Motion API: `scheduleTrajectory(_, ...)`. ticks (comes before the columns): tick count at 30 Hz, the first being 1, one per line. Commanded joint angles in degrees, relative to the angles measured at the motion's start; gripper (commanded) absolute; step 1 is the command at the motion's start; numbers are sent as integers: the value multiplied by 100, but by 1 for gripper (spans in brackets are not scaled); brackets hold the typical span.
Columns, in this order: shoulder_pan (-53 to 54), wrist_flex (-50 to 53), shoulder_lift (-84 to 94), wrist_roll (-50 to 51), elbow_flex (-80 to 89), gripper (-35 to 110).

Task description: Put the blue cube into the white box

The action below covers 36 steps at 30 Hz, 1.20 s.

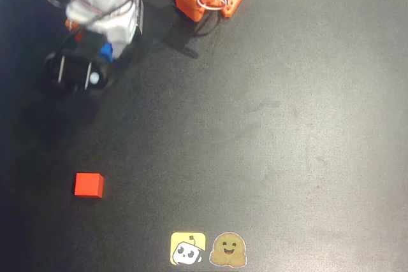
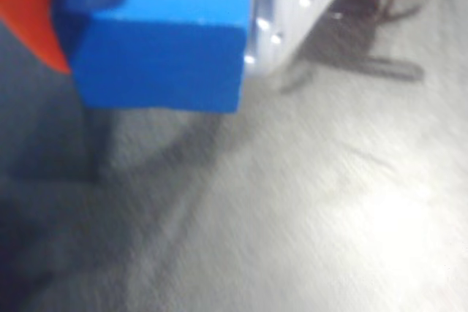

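- My jaws are clenched on the blue cube [image 2: 161,34] — in the wrist view it sits tight between an orange finger on the left and a pale part on the right.
- In the overhead view the cube [image 1: 106,50] peeks out beneath my wrist, just beside the white box [image 1: 132,20] at the top left of the bench [image 1: 268,132]; whether it is already above the opening I cannot tell — the arm covers much of it.
- The cube looks light, rigid and matte, so unlikely to slip; flat opposite faces suit the hold.
- The box's thin walls probably shift easily if nudged.
- The red cube [image 1: 88,185] lies well apart.
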Motion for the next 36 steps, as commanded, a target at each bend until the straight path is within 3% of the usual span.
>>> scheduleTrajectory(1, 369, -97, 712, -141, 396, 0)
scheduleTrajectory(14, 1652, -519, 2127, -334, 2048, 0)
scheduleTrajectory(36, 2795, -1345, 3428, -185, 4034, 0)
